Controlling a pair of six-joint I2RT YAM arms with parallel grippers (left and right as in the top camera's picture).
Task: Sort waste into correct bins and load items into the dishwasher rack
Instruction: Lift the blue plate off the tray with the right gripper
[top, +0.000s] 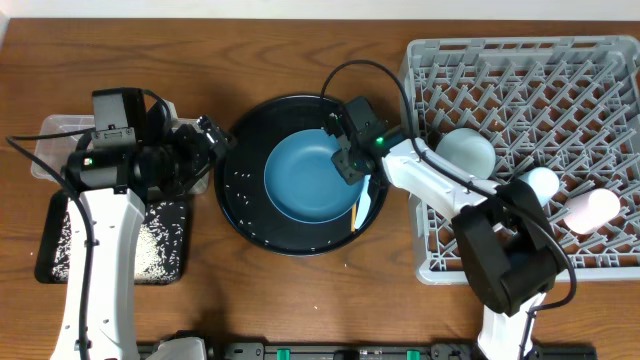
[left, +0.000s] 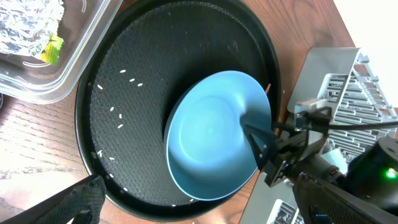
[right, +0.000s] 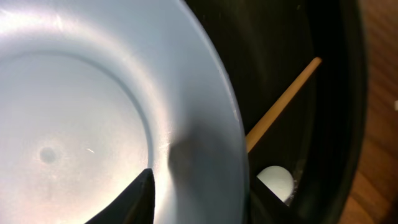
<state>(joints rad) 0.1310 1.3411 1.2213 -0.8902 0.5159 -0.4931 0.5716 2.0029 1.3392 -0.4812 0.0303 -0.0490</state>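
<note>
We cannot see most of the clear tub (top: 52, 135). The left arm covers it from overhead, and the left wrist view cuts it to one corner, where crumpled foil (left: 28, 25) and a yellow wrapper (left: 53, 50) lie. The same arm crosses the shallow black tray (top: 178, 208), splitting its white rice (top: 160, 250) into two patches. Of the left claw (top: 215, 135) the wrist view shows only two dark fingers at the lower edge. Overhead we see it spread wide with nothing in it, at the left rim of the round black tray (top: 240, 215). The chopstick (right: 283, 99) and white spoon (right: 275, 180) are half hidden under the blue plate (top: 310, 180).

The plate lies in the round tray, right of centre. The right claw (right: 200, 193) straddles its right rim with jaws partly parted and not clamped. One finger is over the plate's inside, the other outside by the rim. Whether either finger touches the plate we cannot tell.

Loose rice grains (left: 112, 109) dot the tray's left half. The tray's right rim sits just beside the grey rack (top: 560, 90), which the overhead picture cuts off at the right. A pale-blue bowl (top: 467, 150), light-blue cup (top: 541, 182) and pink cup (top: 592, 210) sit among its pegs. Bare surface (top: 300, 300) shows in front of the tray.
</note>
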